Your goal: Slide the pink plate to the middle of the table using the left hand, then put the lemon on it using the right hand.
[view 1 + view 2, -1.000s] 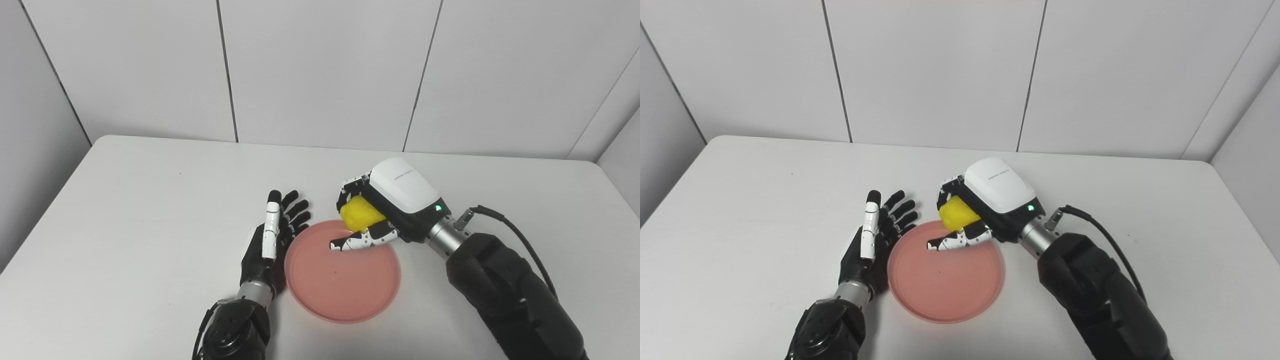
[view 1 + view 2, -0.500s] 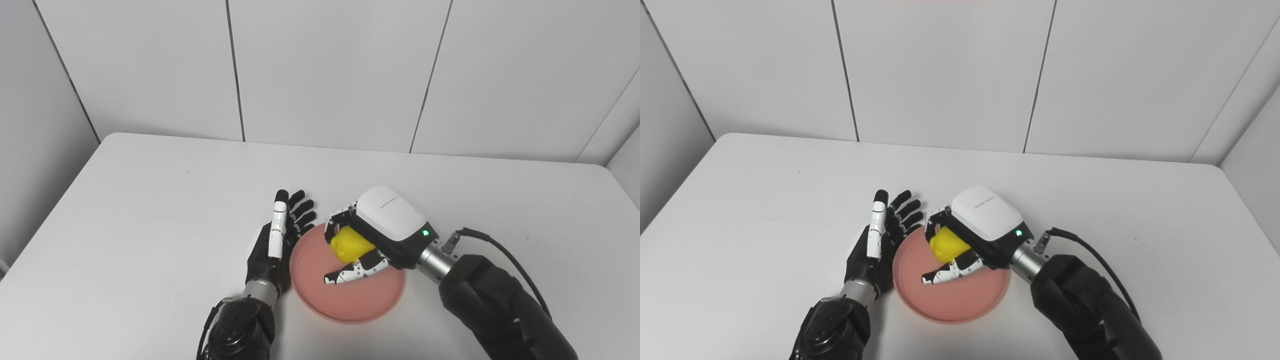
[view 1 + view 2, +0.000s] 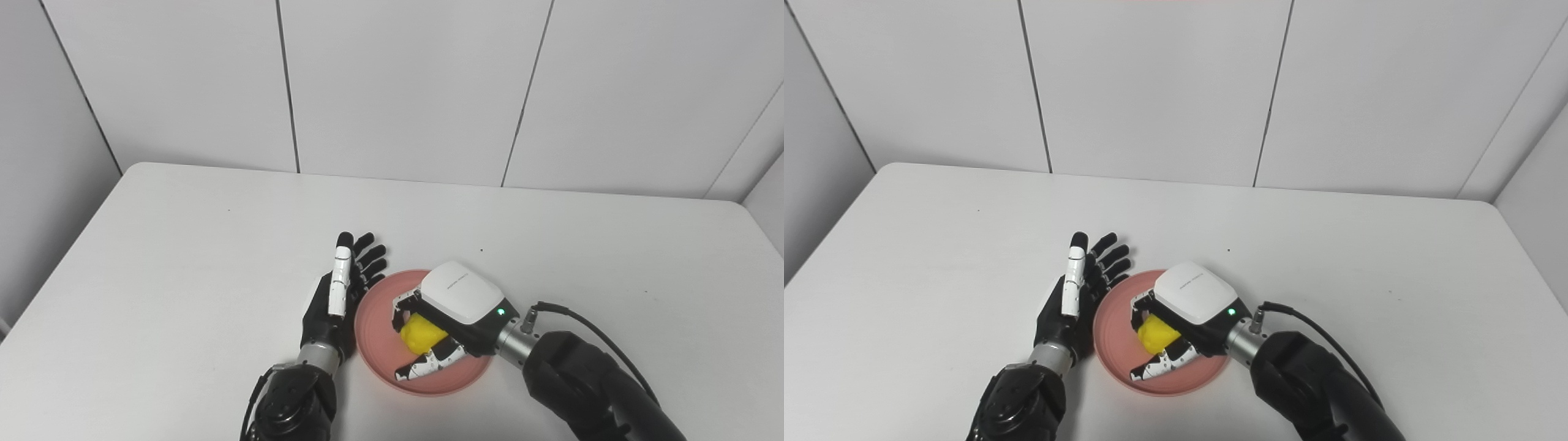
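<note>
White wall panels, smooth and split by thin dark seams, are seen behind a matte white table (image 3: 184, 245) with rounded far corners, its near edge cut off by the bottom of both views. At the left, the left hand (image 3: 335, 300) is held edge-up beside the pink plate (image 3: 373, 318), with its black fingers (image 3: 371, 262) spread and straight and nothing held; a white-segmented digit is seen along its upper edge. The palm is turned toward the plate's left rim, but whether it touches that rim cannot be told. Its glossy black forearm is cut off at the bottom edge. The plate, round, shallow and plain with a low raised rim, is placed near the middle of the table, toward the near side, and much of its right half is covered. Over it the right hand (image 3: 441, 321) is lowered, its back capped by a smooth white shell with a small green light. The lemon (image 3: 421, 334), bright yellow and rounded, is gripped between the curled fingers and the black-and-white speckled thumb, low over the plate's inner surface; whether it rests on the plate is hidden by the hand. At the right, a metal wrist collar, a looping black cable and a dark padded forearm are seen, cropped by the frame.
</note>
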You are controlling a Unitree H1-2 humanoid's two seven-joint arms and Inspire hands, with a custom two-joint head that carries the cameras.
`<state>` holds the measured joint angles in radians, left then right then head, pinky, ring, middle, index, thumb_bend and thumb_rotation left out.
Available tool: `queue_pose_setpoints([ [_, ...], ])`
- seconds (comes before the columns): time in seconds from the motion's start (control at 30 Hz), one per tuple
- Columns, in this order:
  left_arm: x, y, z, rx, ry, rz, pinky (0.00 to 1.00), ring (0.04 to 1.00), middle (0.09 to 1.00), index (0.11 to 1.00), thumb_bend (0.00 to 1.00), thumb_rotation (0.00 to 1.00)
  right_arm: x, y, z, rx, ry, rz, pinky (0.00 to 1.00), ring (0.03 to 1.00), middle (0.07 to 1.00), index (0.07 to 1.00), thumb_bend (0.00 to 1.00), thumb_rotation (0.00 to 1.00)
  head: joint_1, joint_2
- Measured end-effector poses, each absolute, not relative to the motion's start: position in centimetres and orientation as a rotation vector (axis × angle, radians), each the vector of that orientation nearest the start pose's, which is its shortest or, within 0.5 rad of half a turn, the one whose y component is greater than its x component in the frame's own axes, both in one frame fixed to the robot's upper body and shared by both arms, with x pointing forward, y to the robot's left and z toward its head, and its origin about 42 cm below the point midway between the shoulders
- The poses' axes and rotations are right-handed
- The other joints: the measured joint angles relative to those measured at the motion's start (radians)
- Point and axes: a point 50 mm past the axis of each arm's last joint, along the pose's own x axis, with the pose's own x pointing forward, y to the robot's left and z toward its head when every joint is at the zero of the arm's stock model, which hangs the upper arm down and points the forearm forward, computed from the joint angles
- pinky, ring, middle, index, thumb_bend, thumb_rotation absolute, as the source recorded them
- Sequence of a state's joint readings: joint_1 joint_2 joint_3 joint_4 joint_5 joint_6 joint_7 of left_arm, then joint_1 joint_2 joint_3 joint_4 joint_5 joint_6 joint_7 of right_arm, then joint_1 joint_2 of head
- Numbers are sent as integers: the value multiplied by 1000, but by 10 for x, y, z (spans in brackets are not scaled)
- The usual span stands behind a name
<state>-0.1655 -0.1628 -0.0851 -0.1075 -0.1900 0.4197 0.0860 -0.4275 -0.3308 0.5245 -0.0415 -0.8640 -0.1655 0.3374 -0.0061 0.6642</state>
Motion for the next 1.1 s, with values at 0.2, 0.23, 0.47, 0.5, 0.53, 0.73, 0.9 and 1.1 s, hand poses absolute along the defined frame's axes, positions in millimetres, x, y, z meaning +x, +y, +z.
queue_pose_setpoints([
  [0.2, 326, 118, 152, -303, 170, -141, 932, 886, 874, 875, 684, 1000, 363, -134, 192, -1390, -561, 771, 250, 321, 409, 563, 483, 525, -2, -2],
  [0.23, 326, 118, 152, -303, 170, -141, 927, 886, 875, 876, 683, 1000, 364, -134, 192, -1393, -566, 773, 247, 318, 407, 562, 483, 521, -3, -2],
  [0.47, 326, 118, 152, -303, 170, -141, 926, 881, 873, 872, 679, 1000, 365, -133, 191, -1396, -574, 768, 238, 313, 395, 542, 494, 537, -5, -3],
  [0.5, 326, 118, 152, -303, 170, -141, 928, 882, 873, 871, 678, 1000, 365, -133, 191, -1396, -574, 768, 235, 311, 393, 536, 497, 531, -6, -3],
  [0.53, 326, 118, 152, -303, 170, -141, 931, 882, 873, 872, 679, 1000, 365, -133, 191, -1396, -574, 768, 236, 312, 392, 532, 498, 548, -6, -3],
  [0.73, 326, 118, 152, -302, 170, -141, 901, 872, 868, 859, 679, 1000, 365, -133, 192, -1393, -583, 768, 273, 337, 439, 543, 677, 602, -6, -3],
  [0.9, 326, 118, 152, -303, 170, -140, 877, 868, 871, 864, 671, 1000, 365, -137, 194, -1380, -583, 771, 313, 389, 509, 608, 825, 769, -9, -5],
  [1.1, 326, 118, 152, -303, 171, -138, 863, 866, 871, 867, 666, 1000, 365, -140, 198, -1372, -578, 777, 295, 362, 494, 593, 963, 973, -9, -5],
])
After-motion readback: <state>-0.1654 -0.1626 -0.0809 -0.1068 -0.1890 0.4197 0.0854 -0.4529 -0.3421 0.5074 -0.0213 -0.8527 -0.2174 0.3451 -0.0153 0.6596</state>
